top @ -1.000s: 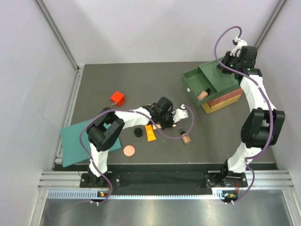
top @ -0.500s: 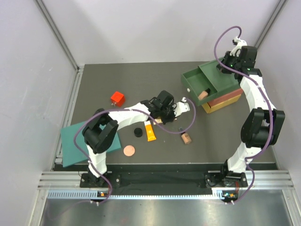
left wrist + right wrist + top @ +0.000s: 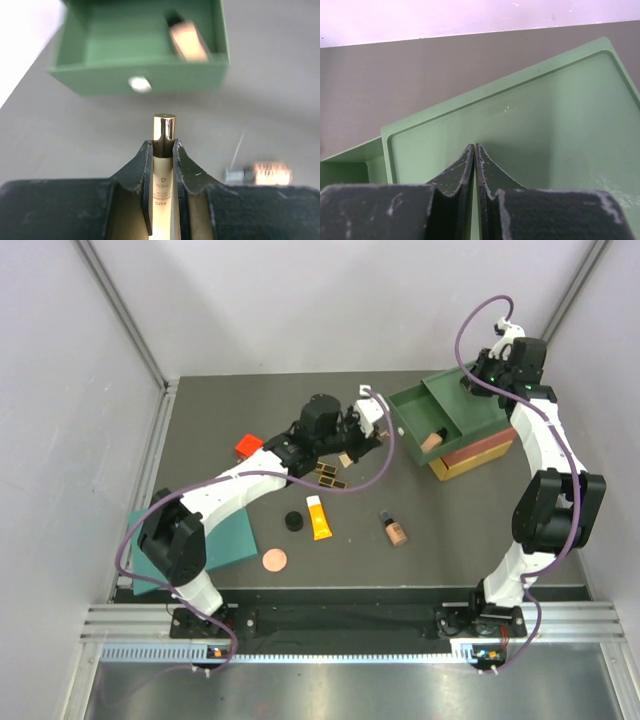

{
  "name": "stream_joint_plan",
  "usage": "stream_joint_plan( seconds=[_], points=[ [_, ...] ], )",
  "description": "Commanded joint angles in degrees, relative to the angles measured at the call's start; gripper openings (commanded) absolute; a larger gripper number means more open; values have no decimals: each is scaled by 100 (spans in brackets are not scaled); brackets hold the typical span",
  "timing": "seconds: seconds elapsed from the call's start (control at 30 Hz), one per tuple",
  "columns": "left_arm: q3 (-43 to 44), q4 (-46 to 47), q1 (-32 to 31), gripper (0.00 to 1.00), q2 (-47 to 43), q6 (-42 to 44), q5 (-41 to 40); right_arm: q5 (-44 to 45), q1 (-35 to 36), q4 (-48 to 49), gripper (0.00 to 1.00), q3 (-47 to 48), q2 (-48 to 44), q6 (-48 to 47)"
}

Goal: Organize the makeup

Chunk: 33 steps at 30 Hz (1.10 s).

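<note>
Left gripper (image 3: 161,146): clamped on gold-capped cream stick (image 3: 164,127), aloft, near open green drawer (image 3: 135,80). Right gripper (image 3: 474,148): jaws together, empty, above drawer box (image 3: 480,452). Stowed: one beige black-capped bottle (image 3: 186,41). Outstanding on table (image 3: 480,540): second beige bottle (image 3: 395,530), orange white-capped tube (image 3: 318,518), black-gold palette (image 3: 330,477), black round compact (image 3: 293,521), copper disc (image 3: 274,560). Approach to drawer looks unobstructed.

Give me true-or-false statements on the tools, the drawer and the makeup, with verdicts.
1. The left tool is shut on the cream stick. True.
2. The green drawer is closed. False: it stands open with a beige bottle inside.
3. The orange tube lies beside the black round compact. True.
4. The right tool grips a palette. False: its jaws are shut with nothing between them.
</note>
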Motion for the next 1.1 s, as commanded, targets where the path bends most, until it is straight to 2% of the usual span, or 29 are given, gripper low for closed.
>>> stream_joint_plan(
  seconds=[0.0, 0.03, 0.23, 0.37, 0.47, 0.6, 0.8, 1.0, 1.07],
  points=[
    [250, 1771, 277, 0, -69, -1761, 474, 114, 7, -1548, 4, -432, 545, -43],
    [276, 2227, 329, 0, -43, -2016, 483, 105, 16, -1540, 4, -441, 527, -52],
    [846, 3459, 347, 0, 518, -3519, 273, 105, 16, -1522, 4, -485, 501, -43],
    [1338, 3918, 339, 0, 1002, -4758, -193, 114, 16, -1513, 4, -520, 466, -60],
    [1743, 3910, 295, 0, 1345, -5129, -421, 123, 16, -1504, 4, -555, 430, -52],
    [1919, 4051, 216, 0, 1635, -5270, -975, 140, 7, -1522, 4, -564, 413, -60],
    [2341, 4156, 137, 0, 2171, -5622, -1003, 140, 16, -1531, 4, -538, 422, -69],
    [2754, 3972, -39, 0, 2558, -5499, -1020, 166, 7, -1548, 4, -529, 413, -87],
    [2789, 3911, -39, 6, 2638, -5464, -950, 175, 7, -1566, 4, -538, 413, -87]
  ],
)
